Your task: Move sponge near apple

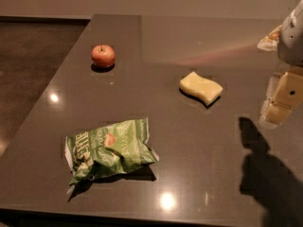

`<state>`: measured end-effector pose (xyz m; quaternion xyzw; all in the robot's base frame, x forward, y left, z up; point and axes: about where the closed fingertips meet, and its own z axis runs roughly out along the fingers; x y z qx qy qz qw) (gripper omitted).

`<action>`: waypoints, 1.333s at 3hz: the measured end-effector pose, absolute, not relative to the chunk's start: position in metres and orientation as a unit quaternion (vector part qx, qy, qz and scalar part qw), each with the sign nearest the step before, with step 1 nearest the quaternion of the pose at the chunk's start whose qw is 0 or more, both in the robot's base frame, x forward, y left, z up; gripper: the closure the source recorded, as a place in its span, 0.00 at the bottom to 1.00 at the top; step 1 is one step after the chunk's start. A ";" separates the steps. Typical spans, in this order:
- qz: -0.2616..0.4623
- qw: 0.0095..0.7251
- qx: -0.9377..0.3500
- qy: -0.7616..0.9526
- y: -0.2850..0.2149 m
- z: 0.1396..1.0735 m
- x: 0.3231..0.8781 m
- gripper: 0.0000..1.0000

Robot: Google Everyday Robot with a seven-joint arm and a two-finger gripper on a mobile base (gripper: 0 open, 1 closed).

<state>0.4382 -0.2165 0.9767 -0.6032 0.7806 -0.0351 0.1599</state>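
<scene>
The pale yellow sponge (200, 87) lies flat on the dark table (189, 41), right of centre. The small red apple (103, 56) stands at the far left of the table, well apart from the sponge. My gripper (280, 103) hangs at the right edge of the view, above the table and to the right of the sponge, not touching it. It holds nothing that I can see.
A crumpled green snack bag (108, 149) lies near the front left of the table. The table's left edge runs diagonally beside dark floor (28, 65). The arm's shadow (265, 169) falls on the front right of the table.
</scene>
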 end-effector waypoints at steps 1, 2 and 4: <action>-0.035 0.160 -0.601 0.782 -0.215 0.977 0.440 0.00; -0.021 0.159 -0.581 0.798 -0.209 0.968 0.462 0.00; 0.006 0.166 -0.553 0.817 -0.197 0.941 0.515 0.00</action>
